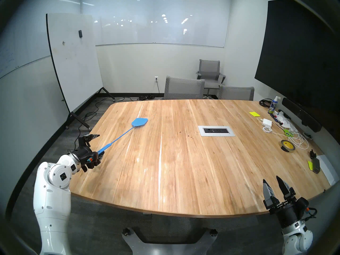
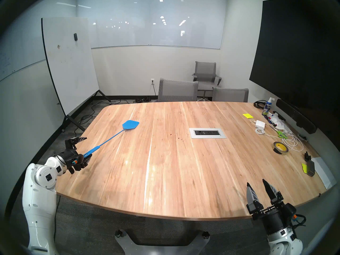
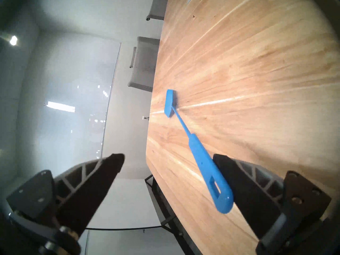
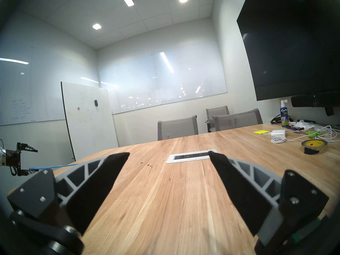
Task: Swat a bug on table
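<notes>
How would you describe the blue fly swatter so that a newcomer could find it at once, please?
Start at the wood-plank table and look to its left edge. There the fly swatter lies, its handle end beside the left hand; it is the only bright blue, long-handled thing there.

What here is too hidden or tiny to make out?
- Dark specks beside the outlet panel: too small in both head views to tell a bug from crumbs.
- Swatter head, right wrist view: hidden behind the right jaws.
- Swatter handle end, head views: left jaws hide whether it rests on the table.
- Whiteboard writing, right wrist view: too faint.
</notes>
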Robot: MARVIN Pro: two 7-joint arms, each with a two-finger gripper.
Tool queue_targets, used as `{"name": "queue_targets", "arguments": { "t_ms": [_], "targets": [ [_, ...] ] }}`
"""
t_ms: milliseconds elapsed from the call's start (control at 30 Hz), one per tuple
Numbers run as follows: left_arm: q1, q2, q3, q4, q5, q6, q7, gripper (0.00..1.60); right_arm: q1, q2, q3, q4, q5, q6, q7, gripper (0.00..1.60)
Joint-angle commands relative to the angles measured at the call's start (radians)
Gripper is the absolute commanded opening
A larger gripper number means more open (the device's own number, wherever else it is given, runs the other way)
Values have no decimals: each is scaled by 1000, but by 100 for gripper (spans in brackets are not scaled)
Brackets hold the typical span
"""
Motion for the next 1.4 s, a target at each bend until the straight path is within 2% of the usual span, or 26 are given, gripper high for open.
{"name": "queue_targets", "arguments": {
  "t_ms": [0, 33, 67, 100, 133, 200, 233, 467, 700, 1067, 1200, 1233, 1267, 1333, 1367],
  "targets": [
    [19, -2, -31, -74, -60, 16, -64, 160, 0, 1, -2, -19, 1, 0, 2, 160],
    [27, 2, -30, -90, -76, 23, -106, 160, 0, 1, -1, -19, 0, 0, 2, 160],
    [37, 2, -29, -104, -54, 25, -97, 160, 0, 1, -1, -19, 0, 1, 2, 160],
    [58, 2, -17, -116, 61, 8, 7, 160, 1, 1, -1, -18, 0, 0, 3, 160],
    [68, 4, -12, -122, 90, -2, 25, 160, 1, 1, -1, -18, 0, 0, 3, 160],
    [84, 12, 1, -133, 114, -5, 7, 160, 1, 0, -1, -18, 0, 0, 3, 160],
    [88, 21, 10, -134, 159, -8, 32, 160, 2, 1, -1, -17, 0, 0, 4, 160],
    [105, 41, 52, -121, 345, -6, 147, 160, 5, 0, 0, -13, 0, -1, 6, 160],
    [135, 39, 103, -134, 542, 31, 265, 160, 6, 0, 0, -13, 0, -1, 7, 160],
    [204, 35, 152, -190, 754, 139, 441, 160, 7, -2, 1, -12, -1, 0, 9, 160],
    [252, 29, 160, -215, 811, 191, 509, 160, 7, -2, 2, -13, -1, 0, 10, 160],
    [259, 30, 164, -220, 823, 203, 505, 160, 7, -2, 2, -13, -1, 0, 10, 160],
    [275, 27, 167, -220, 840, 224, 539, 160, 7, -3, 2, -14, -1, 1, 10, 160],
    [310, 19, 168, -235, 844, 247, 553, 160, 6, -3, 2, -15, -1, 1, 10, 160],
    [328, 11, 160, -235, 831, 243, 587, 160, 6, -4, 2, -16, -2, 2, 9, 160]
  ]
}}
